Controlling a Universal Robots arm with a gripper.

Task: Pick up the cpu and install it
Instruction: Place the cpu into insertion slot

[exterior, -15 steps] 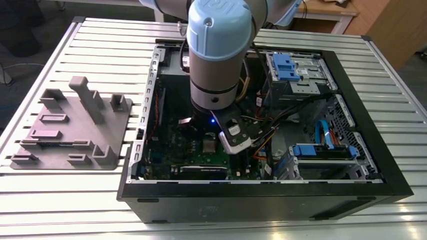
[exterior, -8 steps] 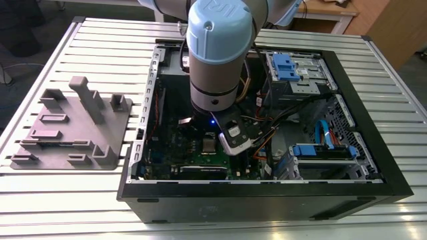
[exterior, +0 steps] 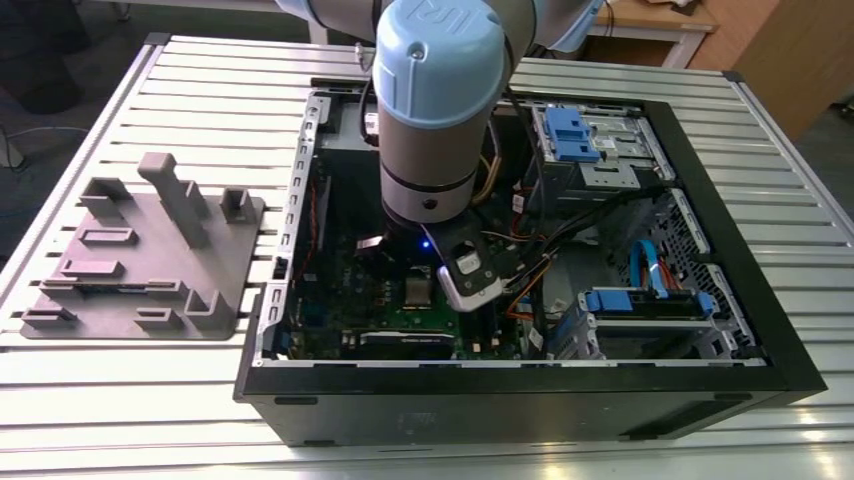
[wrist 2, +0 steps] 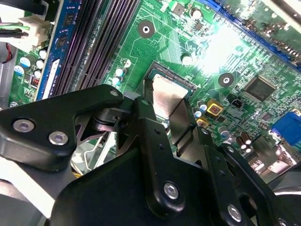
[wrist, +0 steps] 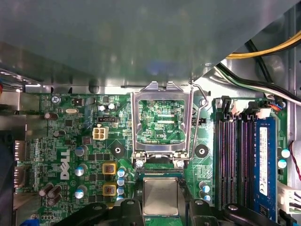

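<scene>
Table: a slatted silvery metal table (exterior: pixel 120 90) carried everything, spreading well beyond the jaws on all sides.
Case: an open black computer case (exterior: pixel 747 380) lay on its side on the table, with the jaws down inside it.
Arm: the light blue and grey robot arm (exterior: pixel 434 110) stood almost vertical over the case, its wrist pointing straight down at the board.
Tray: a large grey plastic tray with upright blocks (exterior: pixel 134 290) sat outside the case, well apart from the jaws, towards the exterior view's left.
Board: the green circuit board (wrist: pixel 70 141) lay flat on the case floor directly under the jaws.
Socket frame: a hollow square metal socket frame (wrist: pixel 160 153) was swung open, just beyond the fingertips, and the board showed through its window.
Gripper: the black gripper (wrist: pixel 162 203) hung low over the socket. Its jaws stood closed to the chip's width and no gap showed at either finger in the second wrist view, so they had hold of the chip.
Fingers: the two black fingers (wrist: pixel 127 209) flanked the chip on opposite edges.
Cpu: the small flat square cpu with a silvery-grey metal top (wrist 2: pixel 169 96) sat squarely between the jaws, over the socket's outline. Whether it was fully seated there could not be told.
</scene>
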